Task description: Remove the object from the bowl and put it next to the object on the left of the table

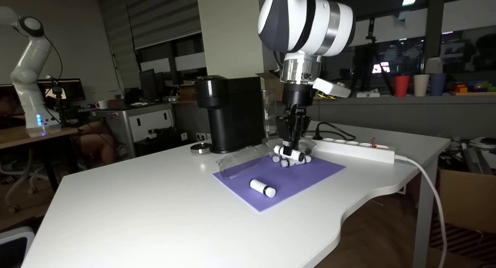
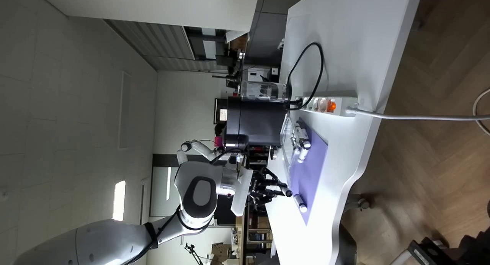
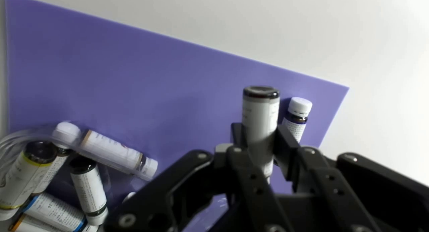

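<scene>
My gripper (image 1: 293, 147) is shut on a white-labelled bottle (image 3: 260, 113) with a dark end, held above the purple mat (image 3: 134, 77). The held bottle also shows in both exterior views (image 1: 285, 152) (image 2: 286, 191). A lone white-capped bottle (image 1: 262, 188) lies on the mat near its corner. In the wrist view this bottle (image 3: 295, 121) shows just right of the held one, partly behind a finger. A clear plastic container (image 1: 242, 162) stands at the mat's far side. Several bottles (image 3: 88, 188) lie in it; whether a bottle (image 3: 112, 151) by its rim is inside, I cannot tell.
A black coffee machine (image 1: 236, 113) stands behind the container, with a clear cylinder (image 2: 264, 92) beside it. A white power strip (image 1: 356, 150) with a black cable (image 2: 319, 66) lies along the mat's side. A round metal tin (image 1: 200, 148) sits by the machine.
</scene>
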